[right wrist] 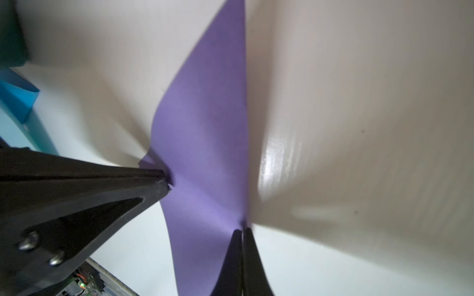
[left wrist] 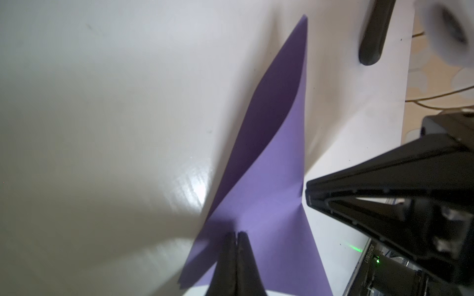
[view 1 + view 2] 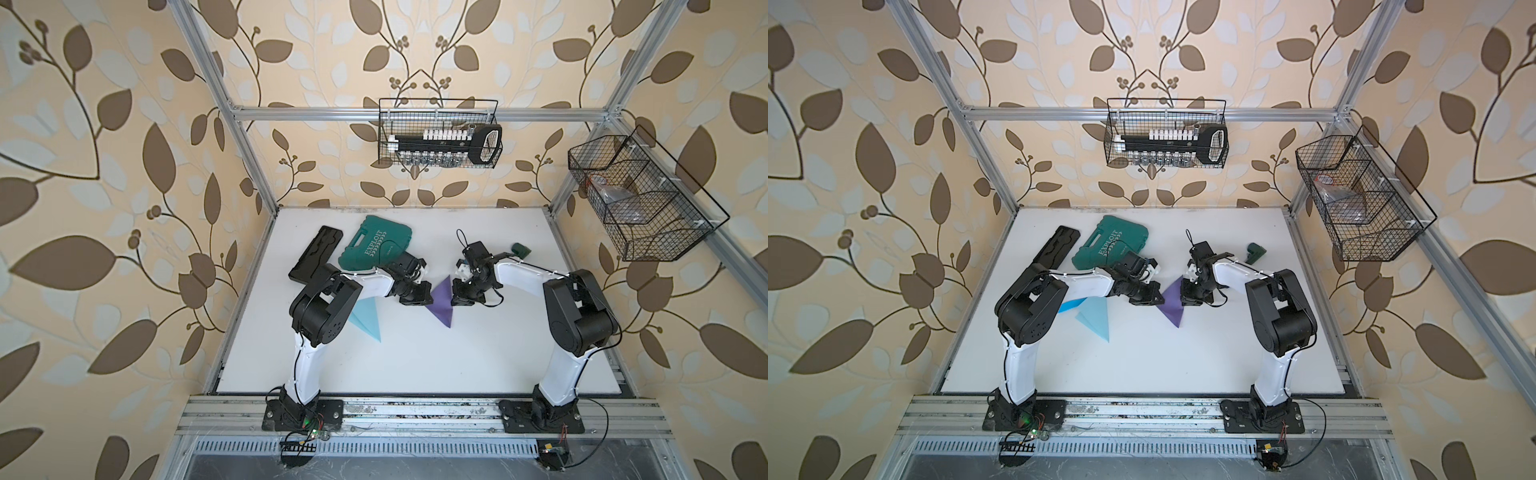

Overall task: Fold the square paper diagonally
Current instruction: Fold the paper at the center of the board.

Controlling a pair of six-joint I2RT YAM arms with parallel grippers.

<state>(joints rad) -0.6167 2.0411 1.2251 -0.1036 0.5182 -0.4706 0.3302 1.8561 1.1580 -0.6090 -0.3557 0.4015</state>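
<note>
The purple paper (image 3: 442,301) (image 3: 1173,305) lies on the white table as a folded triangle between my two grippers. My left gripper (image 3: 428,291) (image 2: 237,233) is shut, its tips resting on the paper's left corner, with nothing seen between the fingers. My right gripper (image 3: 455,293) (image 1: 242,229) is shut too, tips down on the straight right edge. In the left wrist view the top layer of the paper (image 2: 272,159) bulges up along one side, showing a dark gap. The right wrist view shows the left gripper (image 1: 166,179) pressing a small crumple into the paper (image 1: 205,128).
A light blue folded paper (image 3: 368,318) lies partly under the left arm. A green tool case (image 3: 374,245) and a black tray (image 3: 313,257) sit at the back left, a small green object (image 3: 521,250) at the back right. Wire baskets (image 3: 438,133) (image 3: 640,199) hang on the frame.
</note>
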